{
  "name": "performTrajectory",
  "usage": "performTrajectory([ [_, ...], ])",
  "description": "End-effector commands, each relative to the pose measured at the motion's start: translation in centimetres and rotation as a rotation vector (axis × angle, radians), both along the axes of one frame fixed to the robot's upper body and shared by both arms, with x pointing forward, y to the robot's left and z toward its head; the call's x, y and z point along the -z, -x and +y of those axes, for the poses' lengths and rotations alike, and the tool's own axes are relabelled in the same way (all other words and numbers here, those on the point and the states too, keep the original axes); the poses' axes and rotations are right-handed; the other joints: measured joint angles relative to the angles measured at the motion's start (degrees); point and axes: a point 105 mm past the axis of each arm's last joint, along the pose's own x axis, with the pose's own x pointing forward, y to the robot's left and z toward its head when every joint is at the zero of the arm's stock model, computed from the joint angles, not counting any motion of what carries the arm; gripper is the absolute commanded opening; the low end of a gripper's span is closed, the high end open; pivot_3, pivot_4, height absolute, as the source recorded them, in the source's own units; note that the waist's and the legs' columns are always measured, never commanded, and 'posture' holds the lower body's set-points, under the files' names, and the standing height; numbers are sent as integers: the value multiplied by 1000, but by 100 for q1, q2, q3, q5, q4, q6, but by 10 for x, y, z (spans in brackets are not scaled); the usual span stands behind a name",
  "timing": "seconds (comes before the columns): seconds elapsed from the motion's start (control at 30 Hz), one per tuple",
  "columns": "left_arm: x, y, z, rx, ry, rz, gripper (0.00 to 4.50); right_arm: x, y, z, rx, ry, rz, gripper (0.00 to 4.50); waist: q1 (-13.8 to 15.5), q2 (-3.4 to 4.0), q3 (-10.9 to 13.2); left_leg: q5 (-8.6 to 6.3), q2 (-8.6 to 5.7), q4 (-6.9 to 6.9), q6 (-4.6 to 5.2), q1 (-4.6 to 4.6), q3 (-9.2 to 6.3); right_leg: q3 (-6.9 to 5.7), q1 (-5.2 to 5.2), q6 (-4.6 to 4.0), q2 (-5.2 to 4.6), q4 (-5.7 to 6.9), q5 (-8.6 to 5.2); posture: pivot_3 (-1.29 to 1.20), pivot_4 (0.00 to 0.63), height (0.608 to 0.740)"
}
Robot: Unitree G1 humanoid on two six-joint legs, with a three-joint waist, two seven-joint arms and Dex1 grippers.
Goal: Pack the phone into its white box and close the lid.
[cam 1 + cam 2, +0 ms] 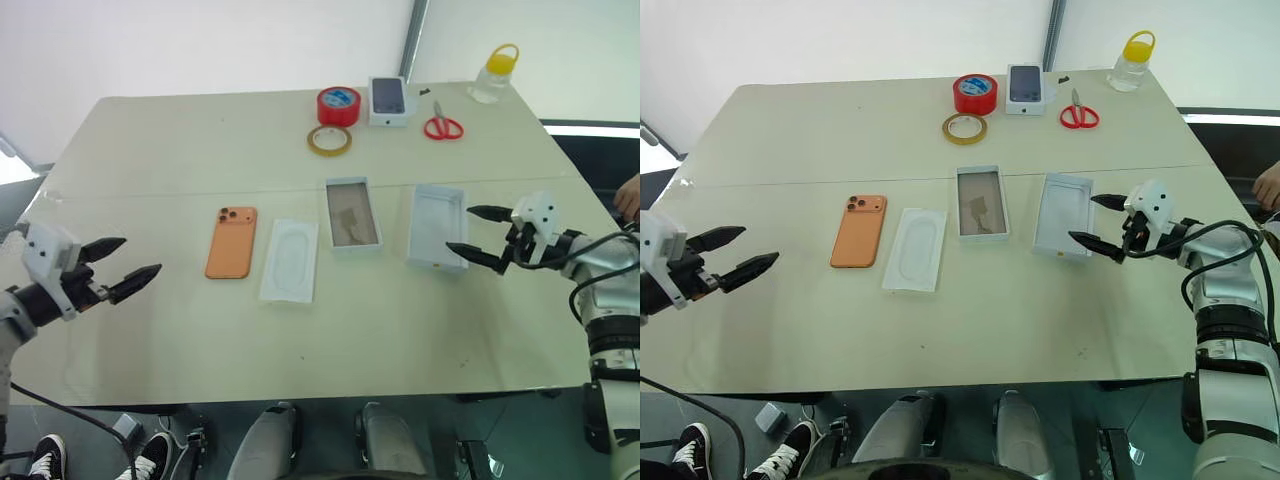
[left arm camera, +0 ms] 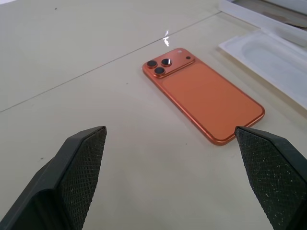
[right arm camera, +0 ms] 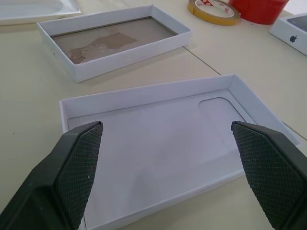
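The orange phone lies back up on the table, its camera cluster at the far corner, also in the left wrist view. My left gripper hovers open to its left, a gap away. The white box with its brown lining sits open at mid-table. Just right of it the lid lies inner face up, seen close in the right wrist view. My right gripper stands open at the lid's right edge, holding nothing.
A flat white insert tray lies between phone and box. At the back stand a red tape roll, a yellow tape ring, a smaller white phone box, red scissors and a yellow-capped bottle. A person's hand shows at right.
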Motion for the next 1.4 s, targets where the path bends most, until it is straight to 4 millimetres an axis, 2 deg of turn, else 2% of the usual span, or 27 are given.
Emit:
performTrajectory([
  [0.03, -8, 0, 1, -5, -40, -57, 4500, -10, -1, 1, -5, 0, -43, 4467, 2, 0, 0, 0, 0, 0, 0, 0, 0, 0, 0, 0, 0, 0, 0, 0, 150, 740],
  [0.33, -2, -7, 6, -21, -87, -53, 4500, -13, -1, -5, 13, 5, -49, 4467, 15, 0, 0, 5, 0, 2, 0, 0, -1, 0, 0, -3, 0, 4, 2, 0, 150, 740],
  [0.63, 4, -2, 3, 24, -51, -39, 4500, -23, 9, -11, -25, -63, -47, 4467, 10, 0, 0, 5, 0, 1, 0, 0, 0, 0, 0, -4, 0, 5, 2, 0, 150, 740],
  [0.9, 9, 3, 8, 16, -38, -32, 4500, -18, 21, -22, -42, -14, -50, 4467, 9, 0, 0, 5, 0, 0, 0, 0, 0, 0, 0, -4, 0, 4, 2, 0, 150, 740],
  [1.07, 14, 4, 5, 19, -19, -14, 4500, -16, 20, -18, -46, 3, -73, 4467, 6, 0, 0, 6, 0, 2, 0, 1, 1, 1, -1, -5, 0, 8, 3, 0, 150, 740],
  [1.3, 14, -16, -55, 43, 137, 52, 4500, -26, 8, 32, -107, -46, -124, 4467, 20, -1, -1, 9, 1, 12, 0, 2, -3, -1, 2, -7, 2, 16, 6, 0, 150, 740],
  [1.4, 19, -25, -76, 1, 129, 82, 4500, -34, 4, 59, -127, -100, -150, 4467, 14, -2, -1, 10, 1, 17, -2, 1, -4, -1, 3, -6, 4, 19, 6, 0, 150, 740],
])
